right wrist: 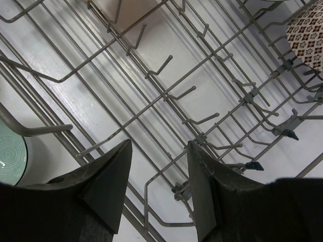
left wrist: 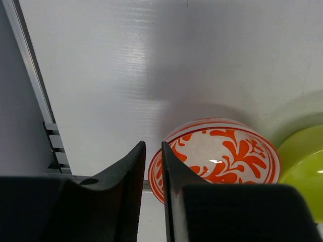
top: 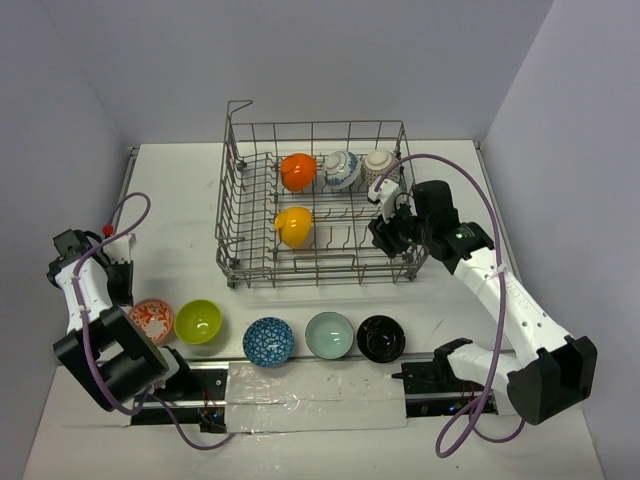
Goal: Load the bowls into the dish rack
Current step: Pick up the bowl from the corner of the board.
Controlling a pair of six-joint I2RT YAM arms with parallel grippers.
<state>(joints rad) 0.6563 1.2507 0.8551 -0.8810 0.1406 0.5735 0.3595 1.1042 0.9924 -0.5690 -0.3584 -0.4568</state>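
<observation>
Left wrist view: left gripper point(left wrist: 153, 147) hovers part open at the red-and-white bowl's rim; grip it and lift it level toward the dish rack point(top: 315, 125), where the right gripper point(right wrist: 159, 146) hangs spread.

Clearance report
Tines point(right wrist: 166, 63) are studding the dish rack point(top: 300, 281) floor; its near-right bay is lying open beside the yellow bowl point(top: 293, 226). A bowl row point(top: 268, 341), red-and-white bowl point(top: 152, 319) leftmost, is blocking the near table point(top: 180, 220).
</observation>
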